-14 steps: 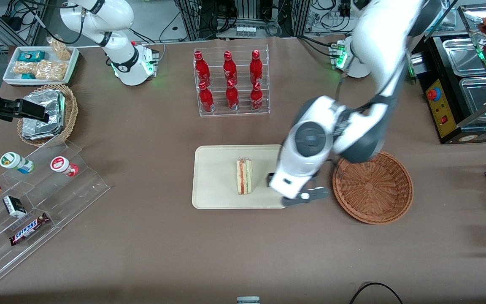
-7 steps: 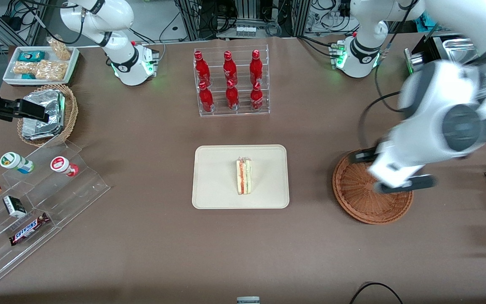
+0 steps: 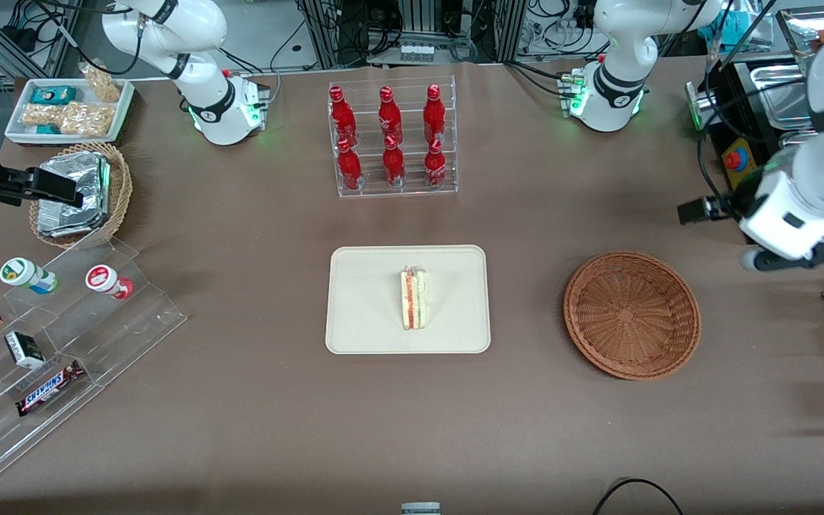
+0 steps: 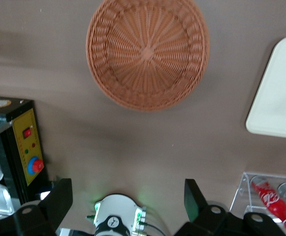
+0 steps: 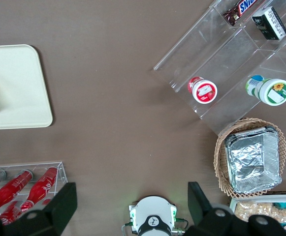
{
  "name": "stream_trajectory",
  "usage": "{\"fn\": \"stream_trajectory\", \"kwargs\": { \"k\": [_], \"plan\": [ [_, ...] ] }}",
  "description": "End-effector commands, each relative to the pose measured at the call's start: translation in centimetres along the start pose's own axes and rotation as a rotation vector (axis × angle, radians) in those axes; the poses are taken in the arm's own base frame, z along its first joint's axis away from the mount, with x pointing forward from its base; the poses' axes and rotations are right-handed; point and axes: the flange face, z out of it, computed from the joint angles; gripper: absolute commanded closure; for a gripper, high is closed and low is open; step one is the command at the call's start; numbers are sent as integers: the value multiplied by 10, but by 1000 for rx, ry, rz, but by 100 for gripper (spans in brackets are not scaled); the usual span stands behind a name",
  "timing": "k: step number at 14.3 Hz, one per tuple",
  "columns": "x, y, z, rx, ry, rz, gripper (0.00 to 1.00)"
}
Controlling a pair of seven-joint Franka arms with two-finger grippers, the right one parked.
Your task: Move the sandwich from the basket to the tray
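Triangular sandwich [image 3: 413, 297] lying on the flat cream tray [image 3: 362, 315], layered edge of pale bread, orange-red and green filling showing. Round reddish-brown woven wicker basket [image 3: 631, 315] sitting empty on the brown bench [image 3: 412, 422], toward the working arm's end. Gripper [image 4: 128, 196] hovering high above the bench near the basket, fingers [image 4: 60, 196] spread wide, gripping nothing.

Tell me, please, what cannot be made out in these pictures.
- Sandwich: filling too small to identify in the front view; the right wrist view's edge cuts all but a corner.
- Tray: cut by the left wrist view's edge.
- Hand, open, raised toward the working arm's end, nearer to the front camera than the basket: its arm is cut by the front view's edge.
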Motion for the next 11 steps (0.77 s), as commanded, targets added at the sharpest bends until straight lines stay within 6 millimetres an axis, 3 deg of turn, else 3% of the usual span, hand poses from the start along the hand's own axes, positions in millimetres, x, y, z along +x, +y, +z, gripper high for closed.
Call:
{"fn": "stream_trajectory", "kwargs": {
  "k": [1, 4, 8, 11],
  "plan": [
    [-30, -3, 0, 31, 31, 10, 0],
    [-39, -21, -12, 20, 36, 82, 0],
    [-35, -19, -36, -1, 92, 101, 0],
    [-30, -19, -33, -3, 88, 104, 0]
  ]
}}
